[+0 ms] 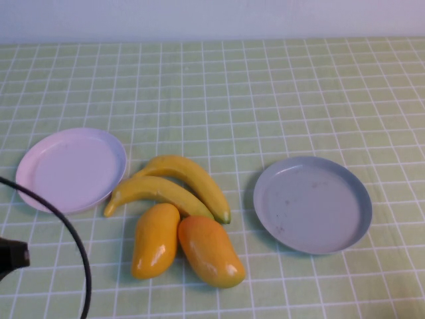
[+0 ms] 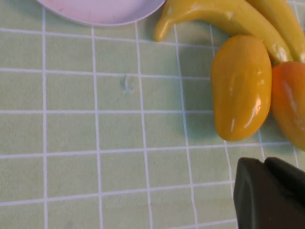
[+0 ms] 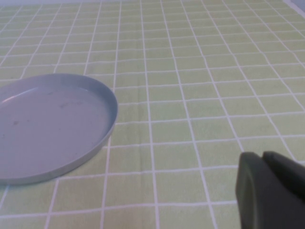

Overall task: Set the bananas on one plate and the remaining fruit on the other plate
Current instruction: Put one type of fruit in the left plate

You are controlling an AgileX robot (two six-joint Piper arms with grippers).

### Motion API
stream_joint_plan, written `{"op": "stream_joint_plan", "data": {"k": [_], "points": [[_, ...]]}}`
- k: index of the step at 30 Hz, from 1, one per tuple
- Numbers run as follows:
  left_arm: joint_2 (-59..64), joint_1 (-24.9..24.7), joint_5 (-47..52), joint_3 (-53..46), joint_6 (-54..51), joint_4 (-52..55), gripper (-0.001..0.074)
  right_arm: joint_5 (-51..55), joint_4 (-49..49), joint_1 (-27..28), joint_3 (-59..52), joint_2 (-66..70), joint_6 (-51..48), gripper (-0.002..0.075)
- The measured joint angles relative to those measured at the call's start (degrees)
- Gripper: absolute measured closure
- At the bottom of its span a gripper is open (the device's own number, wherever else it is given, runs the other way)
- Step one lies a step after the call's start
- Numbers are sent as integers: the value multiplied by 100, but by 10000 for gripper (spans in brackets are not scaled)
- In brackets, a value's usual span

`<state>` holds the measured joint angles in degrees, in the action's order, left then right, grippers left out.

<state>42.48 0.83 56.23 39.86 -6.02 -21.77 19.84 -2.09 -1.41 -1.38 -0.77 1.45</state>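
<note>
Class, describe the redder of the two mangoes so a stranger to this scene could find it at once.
Start at the grey-blue plate on the checked cloth; the fruit cluster lies between it and the pink plate. Below the two bananas sit two mangoes side by side, touching. The wanted mango is nearer the grey-blue plate, deeper orange than its yellow neighbour.
</note>
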Motion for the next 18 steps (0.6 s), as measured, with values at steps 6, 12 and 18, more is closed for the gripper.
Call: {"op": "stream_joint_plan", "data": {"k": [6,12,18], "points": [[1122,-52,-82,332,-483,-263,736,0,0,0,0,0,0,741],[1776,-908,-258,517,-488,-288,736,0,0,0,0,0,0,741],[2363,-2159,-470,897,320,285,736,0,0,0,0,0,0,741]]}}
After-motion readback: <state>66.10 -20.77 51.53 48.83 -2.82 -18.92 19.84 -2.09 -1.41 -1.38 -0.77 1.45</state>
